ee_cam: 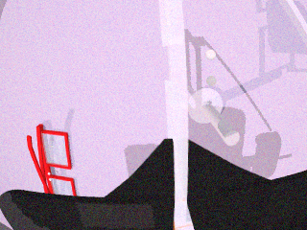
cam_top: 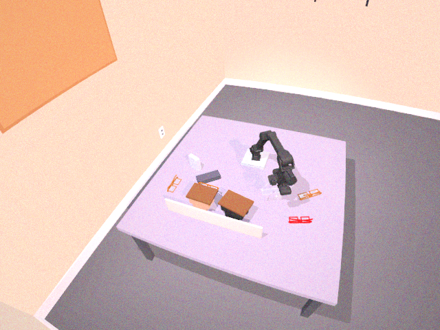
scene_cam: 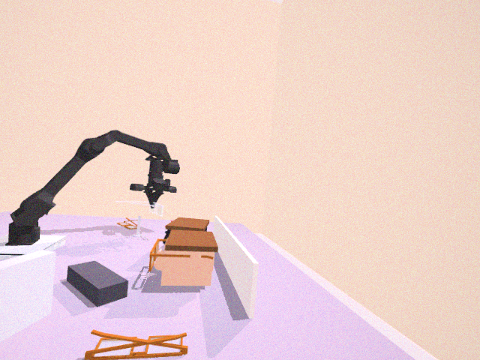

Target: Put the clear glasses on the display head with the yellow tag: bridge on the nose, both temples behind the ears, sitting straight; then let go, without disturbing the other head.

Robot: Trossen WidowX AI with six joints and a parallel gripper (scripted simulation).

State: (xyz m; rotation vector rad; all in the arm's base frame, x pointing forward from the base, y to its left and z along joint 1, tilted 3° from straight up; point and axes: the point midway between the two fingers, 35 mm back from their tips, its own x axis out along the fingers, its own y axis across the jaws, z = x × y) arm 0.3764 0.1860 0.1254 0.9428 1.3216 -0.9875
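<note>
Clock directions from the hand, 12 at the top of the overhead view.

Hand (cam_top: 281, 183) (scene_cam: 153, 206) (ee_cam: 175, 146): closed and grasping the clear glasses (cam_top: 269, 190) (scene_cam: 158, 209) (ee_cam: 177, 96). These are raised above the surface (cam_top: 302, 256) (scene_cam: 310, 317) (ee_cam: 106, 48), off both heads; one temple reaches toward the arm's base side in the exterior view.

Near, at 8: slim white stand (scene_cam: 139, 228) (ee_cam: 206, 104), round foot on the surface.

Toward 4: orange glasses (cam_top: 309, 194) (scene_cam: 124, 223), lying flat. At 5: red glasses (cam_top: 300, 220) (ee_cam: 40, 153), also lying down.

At 8: dark head (cam_top: 231, 213) (scene_cam: 166, 235) under a brown slab. Beyond it, between 8 and 9: peach head (cam_top: 202, 203) (scene_cam: 186, 269), brown slab on top, wearing an orange pair (cam_top: 210, 185) (scene_cam: 170, 255). Yellow tag not discernible; cannot tell which head bears it. Long pale board (cam_top: 213, 217) (scene_cam: 236, 267) upright behind both heads.

At 9: dark grey block (cam_top: 208, 176) (scene_cam: 97, 283); farther out, another orange-framed pair (cam_top: 174, 183) (scene_cam: 146, 343), lying down. Between 9 and 10: white box (cam_top: 194, 161) (scene_cam: 27, 290), upright; contents cannot be told.
</note>
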